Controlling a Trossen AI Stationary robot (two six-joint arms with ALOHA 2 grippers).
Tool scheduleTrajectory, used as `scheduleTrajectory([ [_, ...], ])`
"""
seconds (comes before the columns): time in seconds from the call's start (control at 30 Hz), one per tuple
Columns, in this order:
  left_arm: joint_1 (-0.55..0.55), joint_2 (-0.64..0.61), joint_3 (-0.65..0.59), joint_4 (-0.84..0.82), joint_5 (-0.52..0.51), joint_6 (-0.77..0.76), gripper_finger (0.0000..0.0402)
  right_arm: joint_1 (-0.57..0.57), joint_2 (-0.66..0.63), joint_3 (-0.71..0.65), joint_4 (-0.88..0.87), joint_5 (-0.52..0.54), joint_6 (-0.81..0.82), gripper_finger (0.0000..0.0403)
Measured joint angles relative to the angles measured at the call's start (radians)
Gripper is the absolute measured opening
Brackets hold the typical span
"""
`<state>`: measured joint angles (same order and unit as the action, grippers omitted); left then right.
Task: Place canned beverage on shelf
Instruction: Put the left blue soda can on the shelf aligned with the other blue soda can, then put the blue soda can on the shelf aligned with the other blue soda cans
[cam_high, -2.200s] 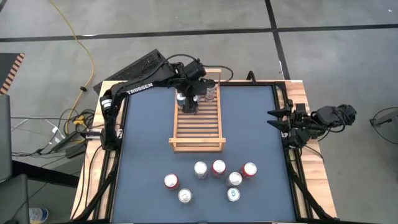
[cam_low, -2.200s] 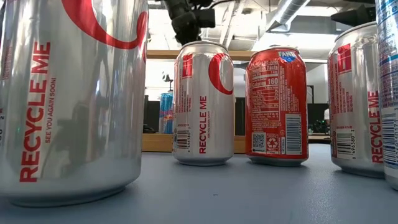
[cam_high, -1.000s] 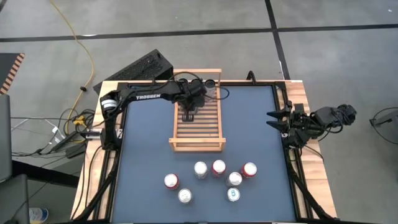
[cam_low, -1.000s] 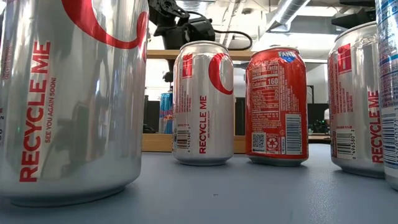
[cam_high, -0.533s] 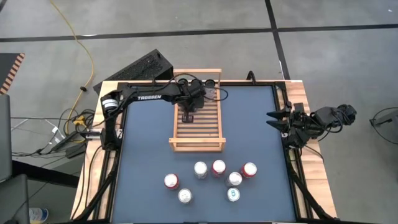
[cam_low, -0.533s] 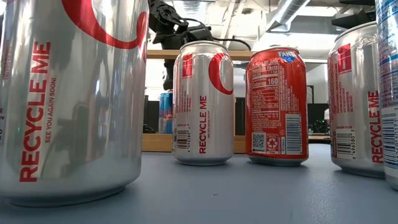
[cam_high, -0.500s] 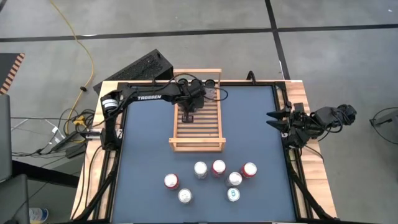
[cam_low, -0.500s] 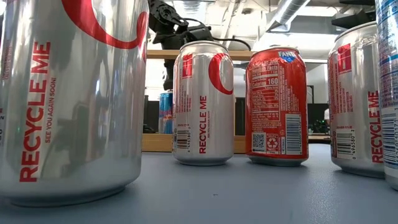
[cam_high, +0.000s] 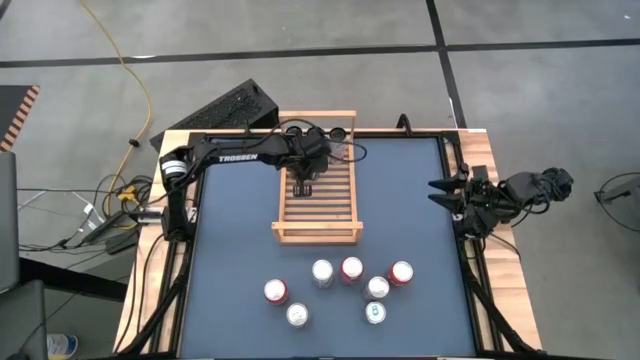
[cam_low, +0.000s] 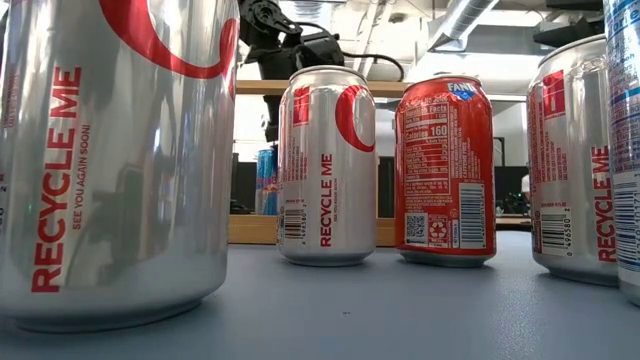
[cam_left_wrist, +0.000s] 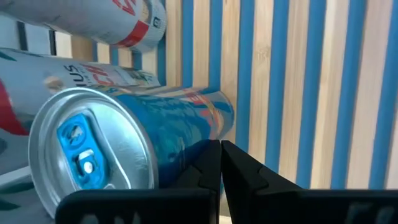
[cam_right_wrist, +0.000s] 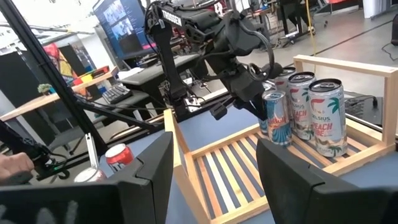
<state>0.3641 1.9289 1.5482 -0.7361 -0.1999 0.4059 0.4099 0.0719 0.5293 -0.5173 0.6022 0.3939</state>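
High view: the shelf lies on the table's far half with the left gripper over its slats, fingers pressed together and empty, the blue can beneath the arm hidden; the right gripper waits at the right edge, fingers parted, holding nothing. Low view: the silver can and red can block most of the shelf. Right wrist view shows three upright cans at the shelf's far rail and the blue can in front, nearest the left gripper.

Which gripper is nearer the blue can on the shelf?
Left. The left gripper hangs shut just beside the blue can over the shelf; the right gripper waits at the table's right edge.
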Motion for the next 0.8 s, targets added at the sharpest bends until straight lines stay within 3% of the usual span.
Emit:
scheduleTrajectory([
  [0.63,-0.012,-0.002,0.000,0.051,0.049,-0.012,0.0002,0.000,0.000,0.000,-0.002,0.000,0.000,0.0210],
  [0.8,-0.081,-0.056,0.028,0.036,0.138,-0.053,0.0002,0.000,0.000,0.000,-0.002,0.000,0.001,0.0210],
])
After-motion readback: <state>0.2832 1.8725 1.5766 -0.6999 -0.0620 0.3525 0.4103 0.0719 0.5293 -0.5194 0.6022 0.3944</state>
